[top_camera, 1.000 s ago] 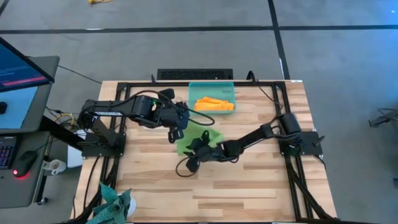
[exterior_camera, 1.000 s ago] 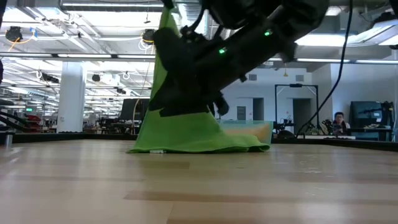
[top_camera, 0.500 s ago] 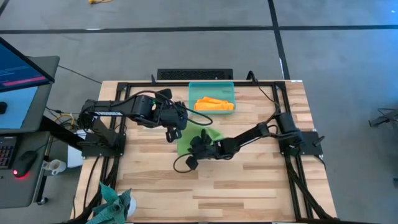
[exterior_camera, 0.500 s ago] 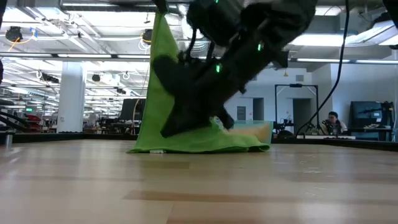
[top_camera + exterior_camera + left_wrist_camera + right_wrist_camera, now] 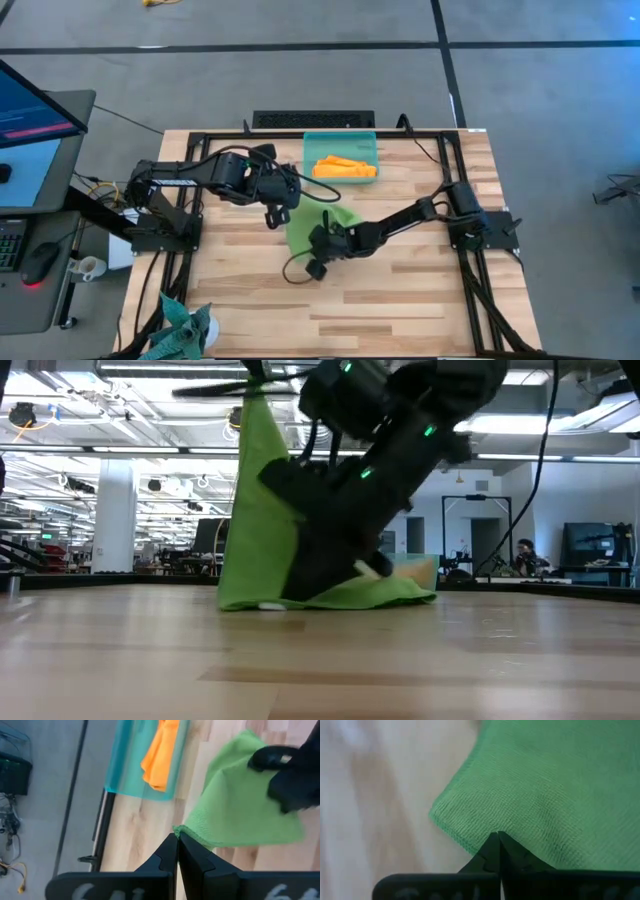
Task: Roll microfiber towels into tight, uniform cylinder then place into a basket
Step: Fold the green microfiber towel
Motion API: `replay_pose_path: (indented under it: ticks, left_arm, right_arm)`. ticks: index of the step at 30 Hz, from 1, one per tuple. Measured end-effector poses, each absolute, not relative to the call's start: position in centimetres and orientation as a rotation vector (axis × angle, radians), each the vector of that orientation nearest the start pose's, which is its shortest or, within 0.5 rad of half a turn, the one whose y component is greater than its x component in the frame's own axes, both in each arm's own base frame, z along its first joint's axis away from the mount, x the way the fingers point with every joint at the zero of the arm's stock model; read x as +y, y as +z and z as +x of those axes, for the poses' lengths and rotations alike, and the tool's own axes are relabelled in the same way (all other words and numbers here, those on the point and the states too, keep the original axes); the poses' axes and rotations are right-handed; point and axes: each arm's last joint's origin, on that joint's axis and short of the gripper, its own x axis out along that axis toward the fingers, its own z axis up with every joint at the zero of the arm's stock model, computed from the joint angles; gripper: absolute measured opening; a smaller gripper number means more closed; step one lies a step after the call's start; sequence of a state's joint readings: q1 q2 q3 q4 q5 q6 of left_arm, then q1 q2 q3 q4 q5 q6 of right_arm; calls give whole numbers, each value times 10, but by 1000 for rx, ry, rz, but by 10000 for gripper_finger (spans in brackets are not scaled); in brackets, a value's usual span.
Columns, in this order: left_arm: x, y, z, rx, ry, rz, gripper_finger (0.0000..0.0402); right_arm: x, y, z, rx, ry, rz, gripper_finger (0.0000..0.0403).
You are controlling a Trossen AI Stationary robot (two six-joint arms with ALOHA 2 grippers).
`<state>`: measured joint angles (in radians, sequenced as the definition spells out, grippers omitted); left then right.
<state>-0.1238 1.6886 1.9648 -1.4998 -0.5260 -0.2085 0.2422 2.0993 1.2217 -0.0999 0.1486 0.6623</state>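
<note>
The lime green towel [image 5: 305,228] stands up like a tent, and its lower part [image 5: 400,592] rests on the table. My left gripper [image 5: 176,839] is shut on its raised corner. My right gripper [image 5: 497,839] is shut on the towel's edge low by the table, in front of the cloth in the low view. The basket [image 5: 312,143] stands at the far edge. The orange towel [image 5: 345,167] lies bunched inside it. My left gripper pinches one corner of the green towel [image 5: 184,830] between its two fingers and holds it high above the table [image 5: 256,400]. The cloth hangs down from it in a slanting sheet. My right gripper pinches the towel's edge [image 5: 487,827] beside a free corner [image 5: 436,812]. It slants down from the table's right side. That part of the cloth sits low, at the table.
A dark teal-grey cloth [image 5: 185,328] lies at the table's near left corner. Black frame rails [image 5: 300,133] run along the table's sides. Bare wood lies toward the near edge [image 5: 380,310]. A monitor and desk [image 5: 30,120] stand left of the table.
My right gripper has tipped down to the green towel's lower edge by the table and shut on it. The towel's bottom edge has drawn in a little. My left gripper has kept the raised corner up.
</note>
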Motion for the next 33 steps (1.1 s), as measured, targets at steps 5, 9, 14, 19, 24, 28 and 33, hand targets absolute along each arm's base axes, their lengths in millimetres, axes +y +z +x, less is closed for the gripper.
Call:
replay_pose_path:
  ticks: [5,9,14,19,24,28,33]
  left_arm:
    - [-24,400,295,1190,459,139,0]
    - [-27,392,296,1236,395,42,0]
    - [-35,367,306,1244,367,-45,0]
    - [-44,335,315,1269,315,-87,0]
    - [-51,310,316,1296,315,-104,0]
    - [-57,298,314,1326,319,-99,0]
    - [-65,296,312,1329,299,-82,0]
  right_arm:
    - [111,121,371,1148,-132,315,7]
    - [118,137,341,1313,-139,196,9]
    - [121,150,322,1360,-222,71,11]
    - [120,149,317,1392,-262,10,11]
    - [125,152,310,1408,-263,-31,22]
    - [148,164,299,1336,-222,-103,20]
    - [187,170,283,1200,-157,-208,17]
